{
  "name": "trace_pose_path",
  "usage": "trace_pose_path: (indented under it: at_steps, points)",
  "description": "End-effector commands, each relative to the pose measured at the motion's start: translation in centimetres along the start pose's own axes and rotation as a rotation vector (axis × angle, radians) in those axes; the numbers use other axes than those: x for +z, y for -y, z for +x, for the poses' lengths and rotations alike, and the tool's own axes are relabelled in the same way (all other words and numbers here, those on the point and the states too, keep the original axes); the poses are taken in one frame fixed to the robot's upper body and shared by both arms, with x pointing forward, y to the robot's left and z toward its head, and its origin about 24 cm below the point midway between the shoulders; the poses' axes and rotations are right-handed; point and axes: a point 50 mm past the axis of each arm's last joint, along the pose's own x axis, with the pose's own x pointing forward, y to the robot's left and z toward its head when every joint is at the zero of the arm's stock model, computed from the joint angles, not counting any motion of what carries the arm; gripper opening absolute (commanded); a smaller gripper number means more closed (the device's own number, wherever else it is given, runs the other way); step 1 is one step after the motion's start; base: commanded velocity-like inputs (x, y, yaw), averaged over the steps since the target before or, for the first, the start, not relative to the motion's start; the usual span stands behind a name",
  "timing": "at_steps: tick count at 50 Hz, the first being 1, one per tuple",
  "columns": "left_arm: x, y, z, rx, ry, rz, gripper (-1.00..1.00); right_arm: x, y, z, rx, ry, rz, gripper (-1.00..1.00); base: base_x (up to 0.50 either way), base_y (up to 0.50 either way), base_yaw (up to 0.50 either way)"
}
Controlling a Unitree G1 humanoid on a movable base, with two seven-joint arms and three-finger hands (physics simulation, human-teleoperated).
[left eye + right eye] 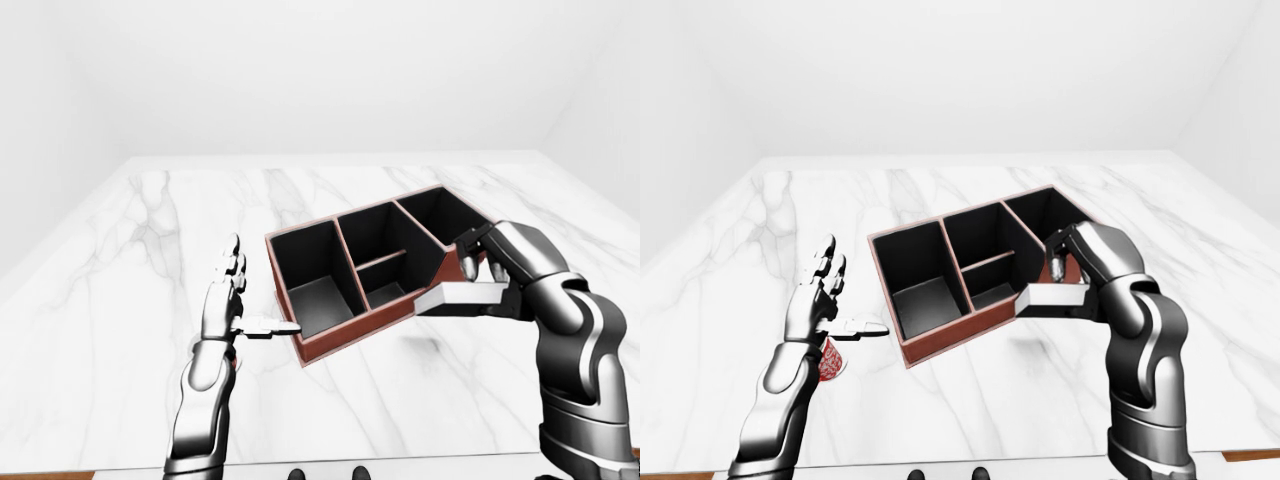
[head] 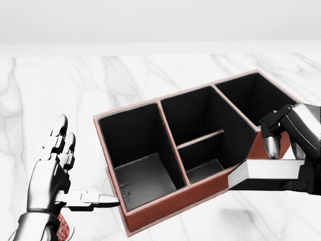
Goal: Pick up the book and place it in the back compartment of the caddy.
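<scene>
Spanning every view is the marble table (image 1: pixel 130 330), bearing the caddy (image 2: pixel 150 211), whose long compartment lies toward the upper right of the head view. Right hand (image 2: pixel 293 150) has fingers closed on the book (image 2: pixel 266 169), held flat just beside the caddy's right wall. Left hand (image 2: pixel 52 173) has fingers spread wide, thumb in the air near the caddy's left side. Judgement: transport step in hand; next move calls for lifting the book over the rim and lowering it into the back compartment, in the middle behind the low divider.
</scene>
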Motion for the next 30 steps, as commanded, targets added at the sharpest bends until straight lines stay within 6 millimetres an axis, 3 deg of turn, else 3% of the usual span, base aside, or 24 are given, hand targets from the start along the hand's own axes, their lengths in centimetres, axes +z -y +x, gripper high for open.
trace_pose_path:
  at_steps: [1,22,30]
  points:
    - [-0.1,0.0,0.1,0.001,-0.006,0.001,1.0,1.3,0.8,0.2,-0.039,0.039,-0.032,-1.0,0.0,0.0,0.0]
    - [-0.5,0.1,0.0,0.0,-0.023,0.003,1.0,3.0,2.2,0.6,-0.057,0.093,-0.03,-1.0,0.0,0.0,0.0]
    - [-0.6,0.1,0.1,0.0,-0.025,0.003,1.0,4.1,1.8,1.1,-0.046,0.136,-0.027,-1.0,0.0,0.0,0.0]
